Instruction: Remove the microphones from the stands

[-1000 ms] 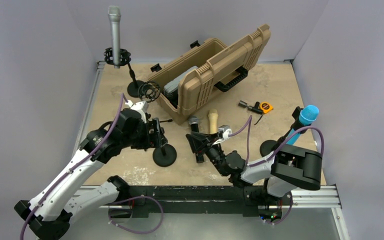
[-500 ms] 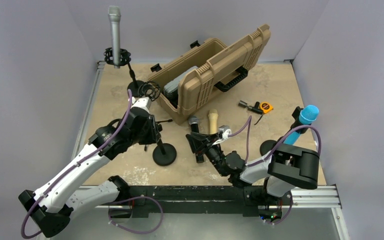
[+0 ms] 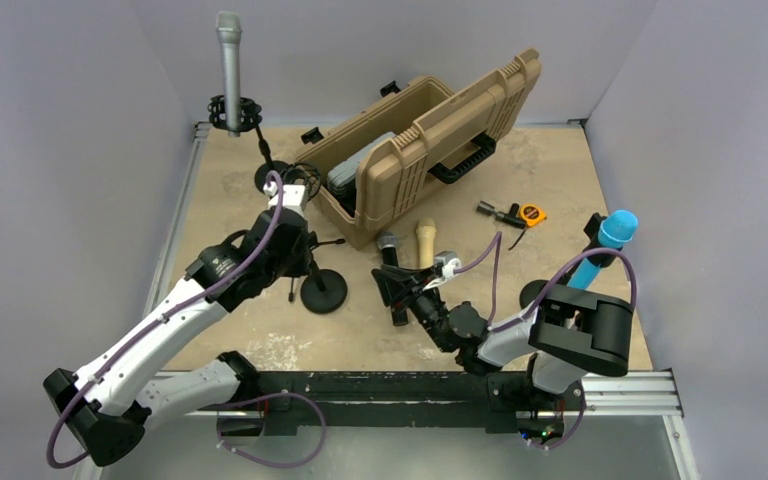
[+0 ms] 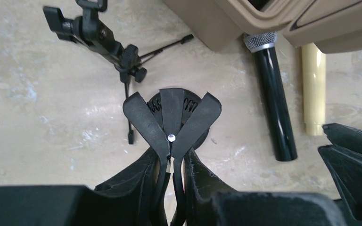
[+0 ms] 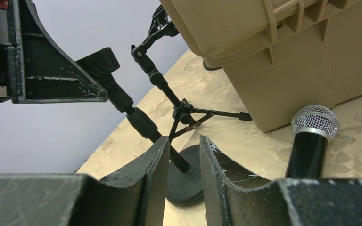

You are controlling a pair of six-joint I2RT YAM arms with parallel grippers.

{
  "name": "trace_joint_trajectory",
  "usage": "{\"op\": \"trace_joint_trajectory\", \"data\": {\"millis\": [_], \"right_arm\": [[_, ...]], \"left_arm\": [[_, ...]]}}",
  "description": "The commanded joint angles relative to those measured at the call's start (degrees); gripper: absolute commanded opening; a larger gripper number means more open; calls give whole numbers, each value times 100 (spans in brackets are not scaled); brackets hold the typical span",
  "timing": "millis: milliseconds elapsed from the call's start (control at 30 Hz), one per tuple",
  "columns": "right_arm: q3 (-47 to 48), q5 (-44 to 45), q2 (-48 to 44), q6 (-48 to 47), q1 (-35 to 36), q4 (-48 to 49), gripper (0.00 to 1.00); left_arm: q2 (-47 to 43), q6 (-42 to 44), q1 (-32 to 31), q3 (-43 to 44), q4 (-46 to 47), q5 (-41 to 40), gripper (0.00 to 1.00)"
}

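Two mics sit on stands. The grey mic (image 3: 228,60) stands upright in a mount (image 3: 247,108) at the back left corner. The blue mic (image 3: 610,238) leans up and to the right at the right edge of the tabletop (image 3: 550,180).

The left hand (image 3: 298,252) is clenched on the clip (image 4: 172,110) of an empty stand (image 3: 323,292), and that clip holds no mic. From this hand the grey mic lies further back and a little to the left, its long axis vertical, so lifting it out would probably mean releasing the clip and then pulling straight up. The left arm is the nearer one to it.

The right hand (image 3: 395,288) hovers well above the table near its middle, its jaws a slit apart and grasping nothing. The blue mic is well off to its right, beside that arm's own elbow.

Only the top view shows either mounted mic. The left wrist view shows the pinched, empty clip and a black mic (image 4: 273,103) and a cream mic (image 4: 314,89) lying loose, heads toward the case (image 3: 430,140). The right wrist view shows the stand's rod through its gap.
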Motion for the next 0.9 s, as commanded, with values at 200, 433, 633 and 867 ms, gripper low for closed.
{"op": "trace_joint_trajectory", "data": {"millis": [200, 433, 633, 867], "right_arm": [[48, -5, 37, -34, -73, 506, 29], [-117, -98, -141, 19, -93, 694, 28], [27, 7, 46, -4, -103, 493, 27], [-65, -146, -73, 14, -138, 698, 27]], "left_arm": [[384, 998, 11, 379, 1047, -584, 0], [656, 1270, 16, 492, 1343, -514, 0], [530, 1445, 24, 662, 1213, 21, 80], [-238, 1707, 243, 1063, 602, 395, 96]]}}
